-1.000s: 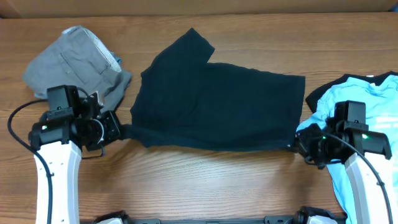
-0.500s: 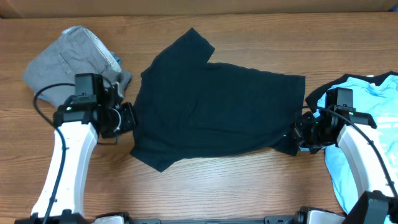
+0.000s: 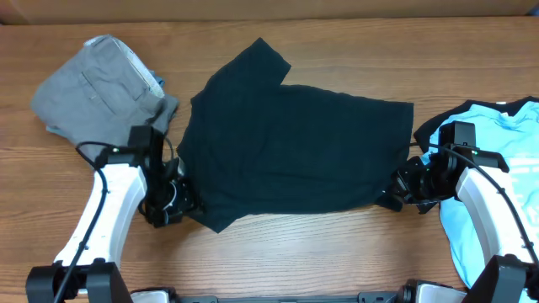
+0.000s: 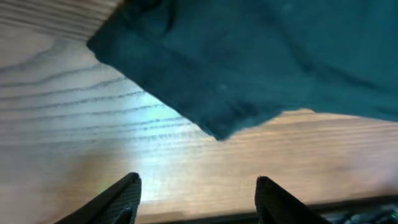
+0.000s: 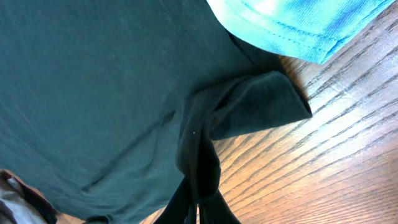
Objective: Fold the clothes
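On the table (image 3: 295,252), the right gripper (image 5: 198,210) pinches a bunched corner of the black shirt (image 3: 286,147); the left gripper (image 4: 196,190) stands wide near its hem.

Robotics lab, wooden table (image 3: 320,252), left arm (image 3: 108,210), right arm (image 3: 490,202)

Matt black cloth T-shirt (image 3: 295,143) on a smooth, slightly glossy wood table (image 3: 337,252).

Black T-shirt (image 3: 286,147) spread flat, one lower corner seemingly bunched.
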{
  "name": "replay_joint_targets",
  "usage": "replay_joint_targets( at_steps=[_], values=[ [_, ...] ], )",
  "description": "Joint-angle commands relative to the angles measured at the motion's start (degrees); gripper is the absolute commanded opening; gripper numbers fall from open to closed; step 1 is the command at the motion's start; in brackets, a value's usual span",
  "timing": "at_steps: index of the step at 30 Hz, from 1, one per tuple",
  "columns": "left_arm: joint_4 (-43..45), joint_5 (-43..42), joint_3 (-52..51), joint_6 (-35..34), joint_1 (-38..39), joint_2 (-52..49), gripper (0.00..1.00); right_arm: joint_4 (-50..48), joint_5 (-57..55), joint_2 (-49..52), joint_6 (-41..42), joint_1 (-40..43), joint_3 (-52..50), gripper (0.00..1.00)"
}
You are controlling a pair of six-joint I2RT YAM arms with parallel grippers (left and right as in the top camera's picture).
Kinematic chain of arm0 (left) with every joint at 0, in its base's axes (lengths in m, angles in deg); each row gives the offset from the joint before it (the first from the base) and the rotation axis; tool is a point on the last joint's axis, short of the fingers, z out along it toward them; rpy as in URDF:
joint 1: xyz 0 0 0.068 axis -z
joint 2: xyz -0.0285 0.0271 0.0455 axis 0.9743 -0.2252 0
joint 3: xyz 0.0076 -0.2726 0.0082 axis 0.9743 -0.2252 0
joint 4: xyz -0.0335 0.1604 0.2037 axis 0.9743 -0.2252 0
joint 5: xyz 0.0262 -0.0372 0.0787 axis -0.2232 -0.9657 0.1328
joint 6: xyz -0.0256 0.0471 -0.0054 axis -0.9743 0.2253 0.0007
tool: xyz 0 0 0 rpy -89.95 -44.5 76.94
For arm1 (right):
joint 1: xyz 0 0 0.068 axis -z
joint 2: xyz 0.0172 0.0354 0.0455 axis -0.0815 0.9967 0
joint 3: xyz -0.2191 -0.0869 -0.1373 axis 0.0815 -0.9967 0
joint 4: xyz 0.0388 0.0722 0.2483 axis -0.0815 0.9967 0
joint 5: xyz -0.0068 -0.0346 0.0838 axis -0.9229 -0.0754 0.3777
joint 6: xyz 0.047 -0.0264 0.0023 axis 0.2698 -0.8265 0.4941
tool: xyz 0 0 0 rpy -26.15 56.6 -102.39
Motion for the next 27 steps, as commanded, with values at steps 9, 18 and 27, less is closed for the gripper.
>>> replay_joint_targets(
  at_steps=[9,18,27],
  values=[
    [14.32,5.57,-11.96,-6.56,0.17,-0.11,0.39,-0.13,0.63,-0.15,0.04,-0.26,1.25,0.04],
    [23.26,6.36,-15.87,-6.49,0.17,-0.11,0.36,-0.15,0.61,-0.15,0.02,-0.26,1.25,0.04],
    [26.47,6.97,-16.55,-6.49,0.17,-0.2,0.49,-0.22,0.61,-0.15,-0.2,-0.26,1.25,0.04]
  ],
)
